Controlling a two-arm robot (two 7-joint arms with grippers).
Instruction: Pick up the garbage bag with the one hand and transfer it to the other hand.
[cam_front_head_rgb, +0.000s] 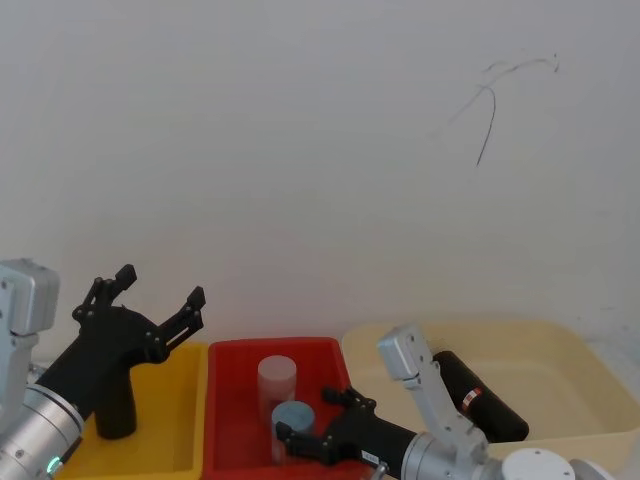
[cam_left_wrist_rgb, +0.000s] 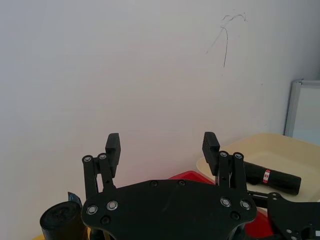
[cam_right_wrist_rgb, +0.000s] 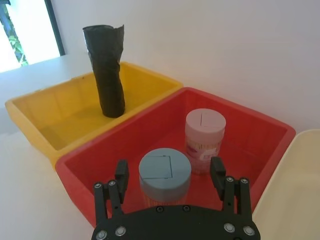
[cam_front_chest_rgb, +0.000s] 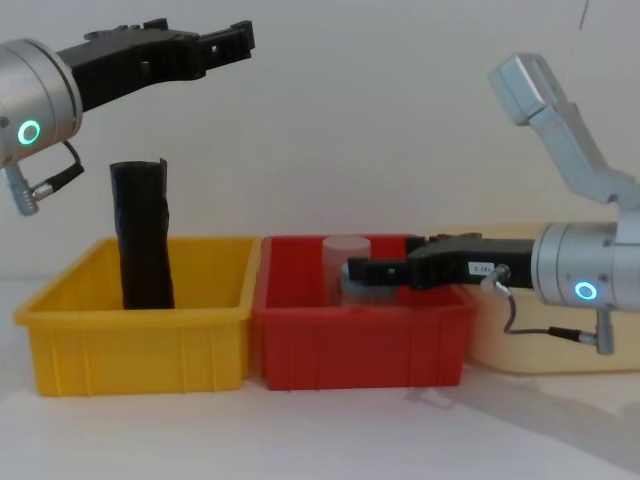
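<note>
**Q:** Where were the grippers?

**A:** My left gripper (cam_front_head_rgb: 160, 284) hung fingers apart, above the plain roll (cam_front_head_rgb: 113, 408). My right gripper (cam_front_chest_rgb: 352, 272), fingers apart, flanked the blue-capped jar (cam_right_wrist_rgb: 165, 172).

**Q:** And the grasp?

**A:** The garbage bag (cam_front_head_rgb: 480, 397) lay well beyond the right fingers, in the cream tub (cam_front_head_rgb: 590, 370); I judged grasping mid-roll best. Its near end was visible.

— What are the bins made of?
— Smooth plastic with a light sheen: the yellow bin (cam_right_wrist_rgb: 60, 112), the red bin (cam_right_wrist_rgb: 260, 130) and the cream tub (cam_front_head_rgb: 560, 365).
— And the rolls?
— The garbage bag (cam_front_head_rgb: 480, 398) looks glossy black plastic with a paper-like red-and-white band. The taller roll (cam_right_wrist_rgb: 107, 70) is matt, crinkled film.
— The containers?
— Frosted, translucent plastic on the pale canister (cam_right_wrist_rgb: 205, 140); the blue lid (cam_right_wrist_rgb: 165, 170) is matt.
— The arms?
— Brushed silver metal; the left gripper (cam_front_head_rgb: 160, 285) and right gripper (cam_right_wrist_rgb: 170, 175) are matt black, with shiny screws.
</note>
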